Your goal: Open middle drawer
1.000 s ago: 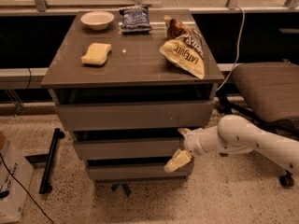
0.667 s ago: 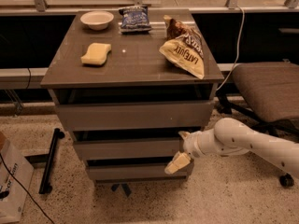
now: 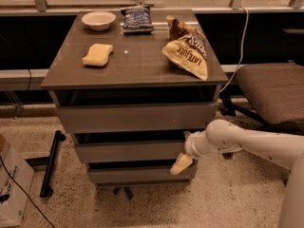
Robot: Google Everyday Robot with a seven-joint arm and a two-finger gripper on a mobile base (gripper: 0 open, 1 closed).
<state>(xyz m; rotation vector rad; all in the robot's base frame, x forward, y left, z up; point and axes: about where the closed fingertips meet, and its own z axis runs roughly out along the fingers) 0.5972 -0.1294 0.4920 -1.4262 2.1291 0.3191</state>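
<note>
The middle drawer [image 3: 128, 151] is the centre one of three grey-brown fronts in the cabinet, with a dark gap above it. My white arm reaches in from the right. My gripper [image 3: 182, 164] sits at the right end of the middle drawer's front, its cream fingertips [image 3: 180, 165] pointing down-left over the lower edge, towards the bottom drawer [image 3: 137, 175]. The top drawer [image 3: 135, 118] sits above.
On the cabinet top [image 3: 137, 63] lie a yellow sponge [image 3: 98, 55], a white bowl [image 3: 98, 20], a blue snack bag [image 3: 137, 19] and a yellow-brown chip bag [image 3: 186, 51]. A grey chair [image 3: 273, 91] stands to the right. A black bar [image 3: 50, 163] and a box [image 3: 12, 189] lie on the floor at left.
The arm and gripper have shifted slightly left along the middle drawer's right end. The drawer fronts look unchanged.
</note>
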